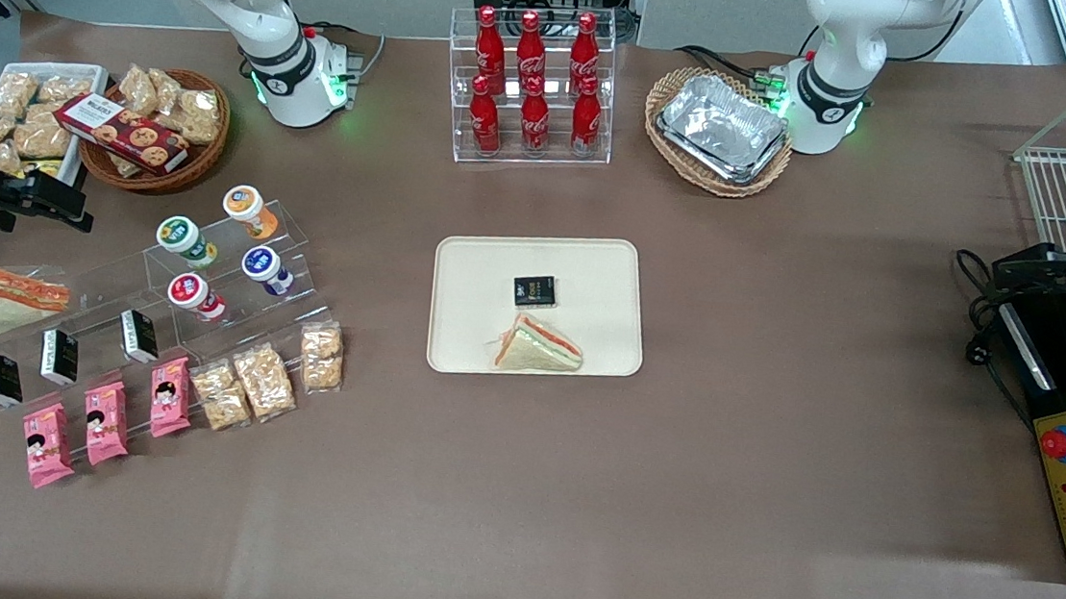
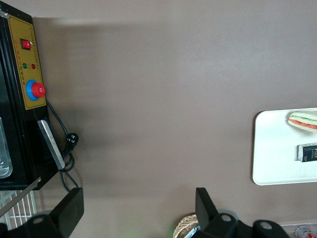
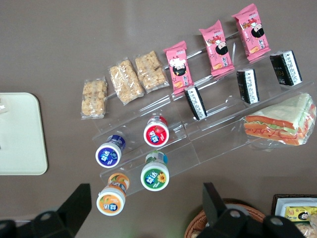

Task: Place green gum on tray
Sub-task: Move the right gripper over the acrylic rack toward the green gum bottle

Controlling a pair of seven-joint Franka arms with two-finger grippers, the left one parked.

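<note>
My hand (image 3: 141,210) hangs wide open above the green gum (image 3: 154,176). On the tray (image 1: 468,274), a sandwich (image 1: 536,348) sits at six o'clock of a black packet (image 1: 534,290).

The hand (image 3: 143,210) shows only two dark fingers (image 3: 74,208), their bases cut by the frame edge. At its nine o'clock, the tray (image 3: 20,134) is cropped, and lettering on the green gum (image 3: 154,177) lid is unreadable.

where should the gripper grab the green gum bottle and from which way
Probably by its round lid end, coming down from above. The green gum lies tilted on the clear stepped rack with the lid raised, the orange-lidded bottle and red-lidded bottle close beside it, so a sideways approach looks cramped. The gripper is open, apart from the green gum.
</note>
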